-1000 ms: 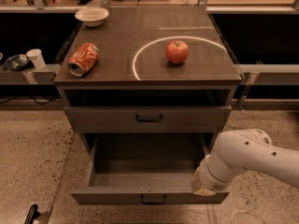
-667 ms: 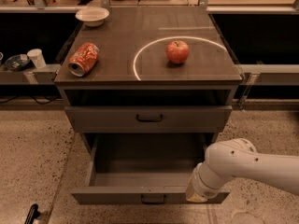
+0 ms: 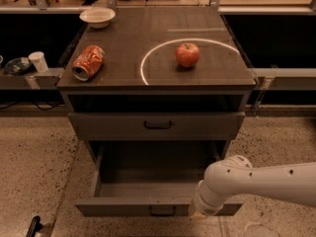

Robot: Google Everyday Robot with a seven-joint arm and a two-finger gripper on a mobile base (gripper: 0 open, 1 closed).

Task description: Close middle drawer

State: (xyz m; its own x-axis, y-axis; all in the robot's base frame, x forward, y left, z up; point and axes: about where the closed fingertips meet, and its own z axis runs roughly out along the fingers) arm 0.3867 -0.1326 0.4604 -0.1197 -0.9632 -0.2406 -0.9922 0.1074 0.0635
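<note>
At middle drawer (image 3: 143,181) front rim, right side — gripper (image 3: 198,212), arm reaching in from right; grip unclear.

Pincer (image 3: 199,213) at middle drawer (image 3: 123,207) front – mostly hidden behind arm (image 3: 256,181)
</note>
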